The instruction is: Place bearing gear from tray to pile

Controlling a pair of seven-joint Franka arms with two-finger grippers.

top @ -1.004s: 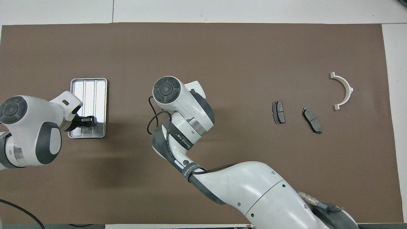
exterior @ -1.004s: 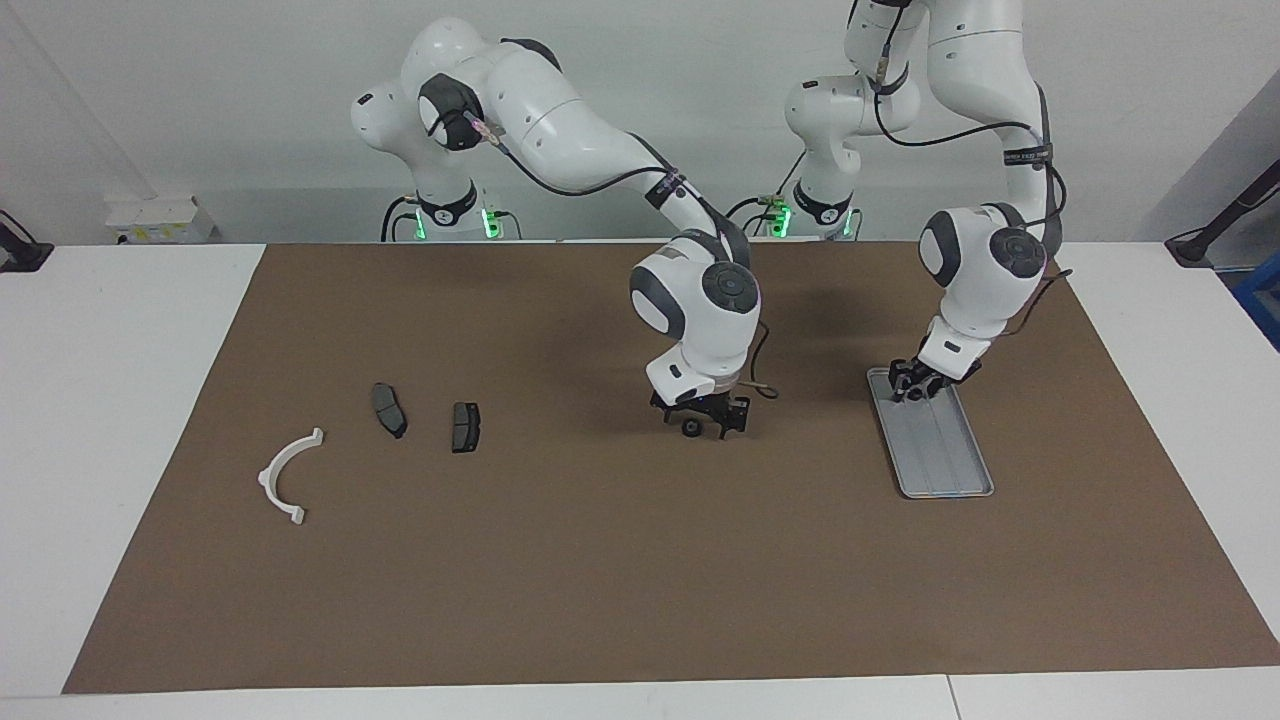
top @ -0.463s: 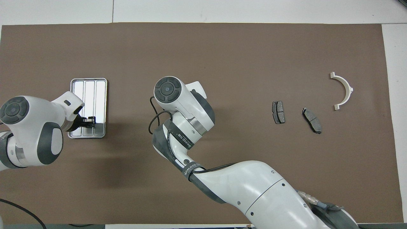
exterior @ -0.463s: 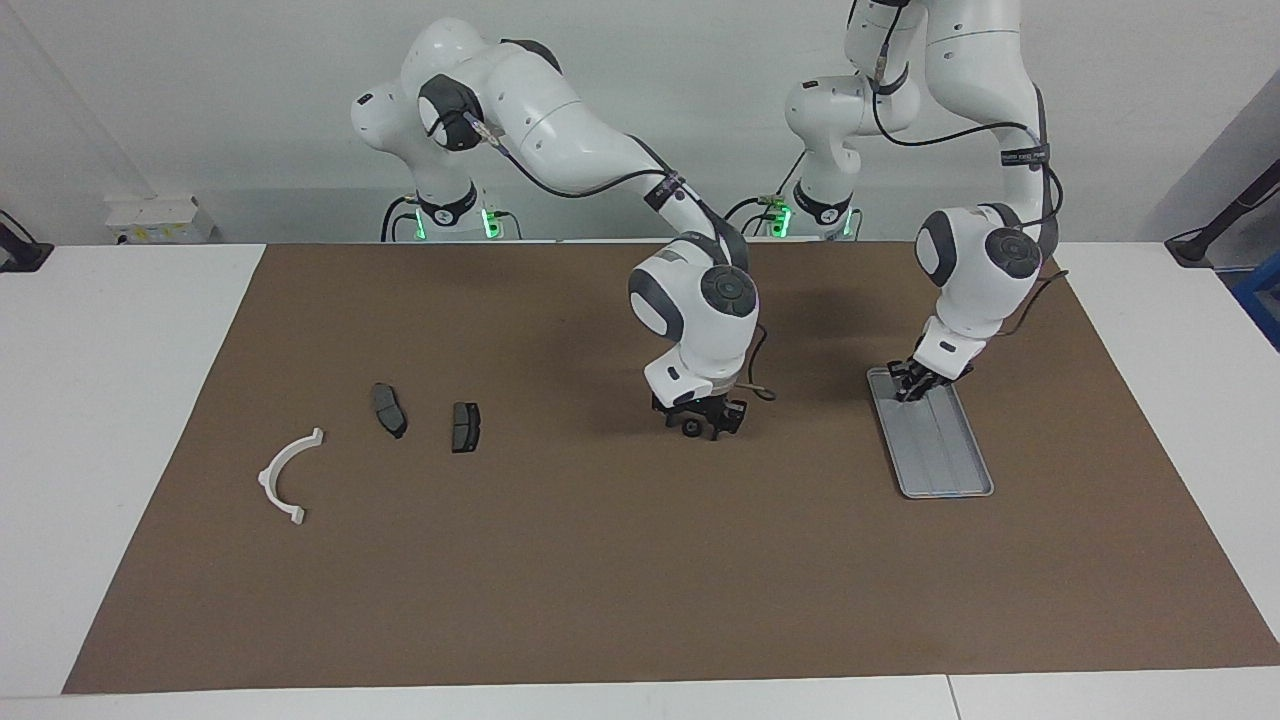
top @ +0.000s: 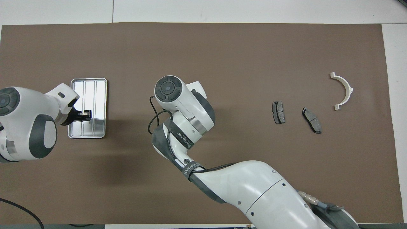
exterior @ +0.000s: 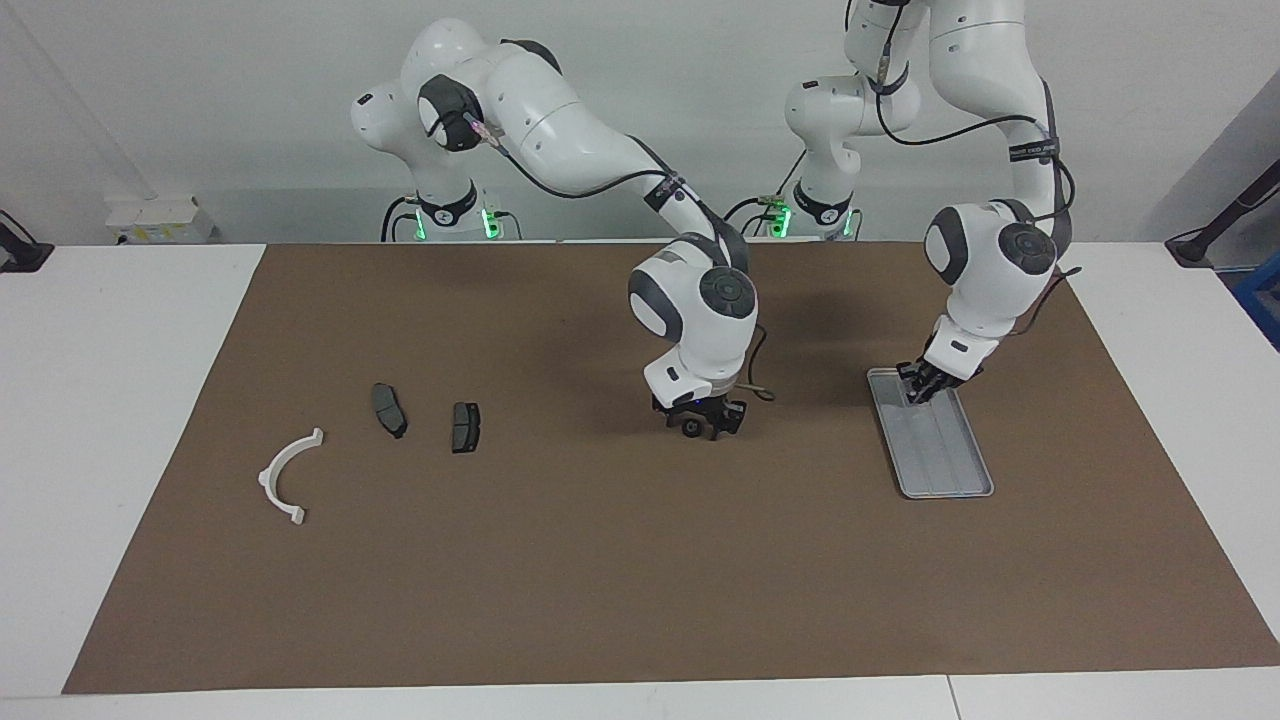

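The bearing gear (exterior: 690,429), a small black round part, sits low at the mat in the middle of the table, between the fingers of my right gripper (exterior: 699,424). The gripper is closing on it; my right wrist hides both in the overhead view. The silver-grey ridged tray (exterior: 945,460) lies toward the left arm's end and also shows in the overhead view (top: 95,95). My left gripper (exterior: 922,385) hangs closed on a small part over the tray's end nearer the robots, as the overhead view (top: 84,114) also shows. The pile lies toward the right arm's end: a white half-ring bracket (exterior: 283,478) and two dark brake pads (exterior: 389,410) (exterior: 465,427).
A brown mat (exterior: 560,560) covers most of the white table. The pile also shows in the overhead view: bracket (top: 344,89) and brake pads (top: 278,112) (top: 312,120). A small white box (exterior: 160,218) stands at the table's edge nearer the robots.
My right gripper's fingers have drawn in around the bearing gear. My left gripper has lifted a little and drifted over the tray's near end.
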